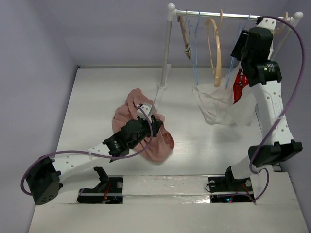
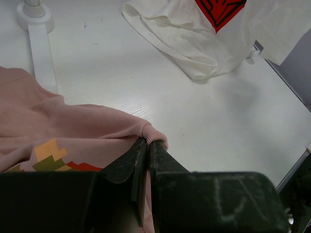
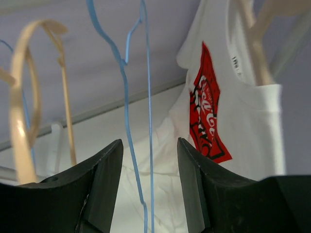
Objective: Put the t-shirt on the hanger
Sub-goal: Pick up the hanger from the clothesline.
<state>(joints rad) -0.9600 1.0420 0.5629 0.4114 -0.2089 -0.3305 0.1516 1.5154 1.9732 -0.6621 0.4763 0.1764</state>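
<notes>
The left pincer (image 2: 148,141) clamps the t-shirt (image 2: 73,126) edge; the hanger (image 3: 127,121) wire hangs between the right pincer (image 3: 149,143) parted jaws

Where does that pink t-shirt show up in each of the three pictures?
Top external: the t-shirt crumpled left of centre on the table.
Left wrist: lower left, its ribbed edge pinched in the left gripper.
Right wrist: not in it.
Shared landmark: the white shirt with its red logo.

The white cloth shirt (image 3: 252,126) carries a red logo (image 3: 208,104) with curly white script (turned sideways, too swirled for me to read). Its small neck label (image 3: 236,62) is illegible.
</notes>
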